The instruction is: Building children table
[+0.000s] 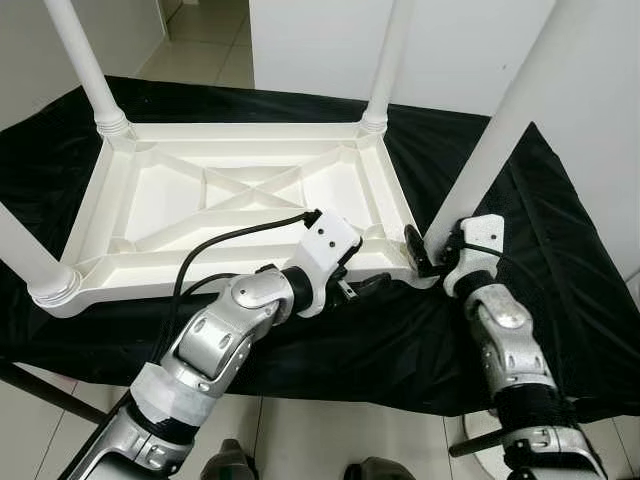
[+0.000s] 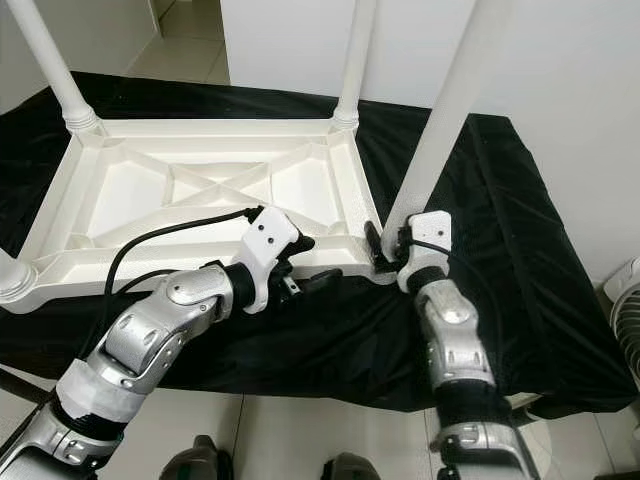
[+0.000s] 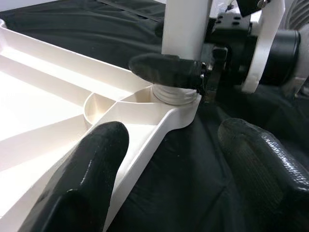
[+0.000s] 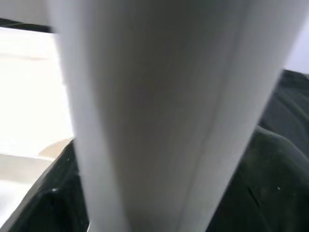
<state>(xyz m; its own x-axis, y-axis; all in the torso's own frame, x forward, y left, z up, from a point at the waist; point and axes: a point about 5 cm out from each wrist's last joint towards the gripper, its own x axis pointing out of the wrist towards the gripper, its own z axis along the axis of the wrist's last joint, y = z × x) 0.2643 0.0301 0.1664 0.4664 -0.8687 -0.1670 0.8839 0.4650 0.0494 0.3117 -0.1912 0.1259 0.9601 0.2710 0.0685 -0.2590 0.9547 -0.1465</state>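
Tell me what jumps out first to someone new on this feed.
An upside-down white table top lies on a black cloth, its legs sticking up. At the near right corner the right claw is shut on a white leg standing in its socket, while the left claw hovers open at the table's near edge.

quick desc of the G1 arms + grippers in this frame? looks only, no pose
Both arms are silver metal segments with black joint bands. The left gripper has a white wrist housing with small screw holes and a black cable looping back along the forearm. The right gripper has a similar white housing. Fingers are long, black, rounded, lightly textured.

Upturned white tabletop [image 1: 240, 195] on black cloth [image 1: 560, 260]
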